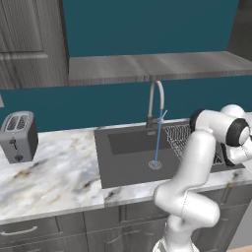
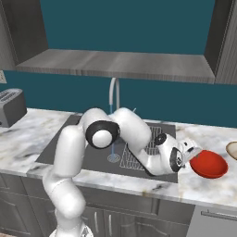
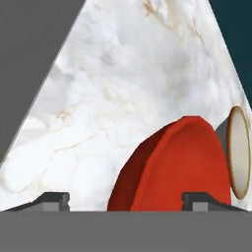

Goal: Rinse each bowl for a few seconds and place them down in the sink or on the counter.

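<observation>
No writing is legible anywhere; the gripper (image 3: 126, 199), jaws spread, sits at the red bowl (image 2: 208, 164) on the marble counter (image 2: 203, 190) right of the sink (image 1: 128, 162), with the tan bowl (image 3: 238, 152) just beyond.

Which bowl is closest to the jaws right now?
The red bowl, on the counter right of the sink. The gripper is at its rim; the tan bowl sits farther right.

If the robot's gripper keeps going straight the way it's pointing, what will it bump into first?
Most likely the red bowl. In the hand view its rim sits right ahead of the open gripper, nearer the right-hand finger. The tan bowl lies off to the side, and the counter is beyond. Depth is hard to judge.
</observation>
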You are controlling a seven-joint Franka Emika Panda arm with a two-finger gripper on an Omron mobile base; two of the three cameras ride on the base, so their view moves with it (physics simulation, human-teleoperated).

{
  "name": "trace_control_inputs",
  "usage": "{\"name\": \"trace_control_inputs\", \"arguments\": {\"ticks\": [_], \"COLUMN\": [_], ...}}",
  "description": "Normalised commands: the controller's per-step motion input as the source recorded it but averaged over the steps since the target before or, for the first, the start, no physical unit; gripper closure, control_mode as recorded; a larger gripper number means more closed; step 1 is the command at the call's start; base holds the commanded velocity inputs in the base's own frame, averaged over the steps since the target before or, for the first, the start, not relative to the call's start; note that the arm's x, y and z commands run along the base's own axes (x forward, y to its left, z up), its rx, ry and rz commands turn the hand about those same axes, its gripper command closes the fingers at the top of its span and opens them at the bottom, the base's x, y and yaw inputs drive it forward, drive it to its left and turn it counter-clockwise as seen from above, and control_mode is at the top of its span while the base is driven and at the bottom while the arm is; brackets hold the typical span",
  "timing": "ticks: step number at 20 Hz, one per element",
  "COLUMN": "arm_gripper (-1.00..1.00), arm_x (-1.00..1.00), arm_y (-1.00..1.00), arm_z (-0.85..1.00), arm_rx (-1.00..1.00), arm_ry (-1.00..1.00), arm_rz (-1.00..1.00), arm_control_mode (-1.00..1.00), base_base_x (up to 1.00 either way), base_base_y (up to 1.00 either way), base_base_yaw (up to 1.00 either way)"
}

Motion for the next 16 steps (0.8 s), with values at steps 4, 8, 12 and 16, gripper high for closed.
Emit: {"name": "trace_control_inputs", "arguments": {"ticks": [4, 8, 12, 16], "arm_gripper": [1.00, 1.00, 1.00, 1.00], "arm_x": [0.07, 0.02, 0.00, -0.14], "arm_y": [-0.51, -0.57, -0.54, -0.27], "arm_z": [-0.49, -0.48, -0.45, -0.14], "arm_rx": [0.09, 0.08, 0.09, 0.13], "arm_ry": [0.26, 0.25, 0.22, 0.05], "arm_rz": [-0.01, -0.01, -0.02, -0.01], "arm_control_mode": [-1.00, -1.00, -1.00, -1.00], "base_base_x": [0.00, 0.00, 0.00, 0.00], "base_base_y": [0.00, 0.00, 0.00, 0.00], "base_base_yaw": [0.00, 0.00, 0.00, 0.00]}}
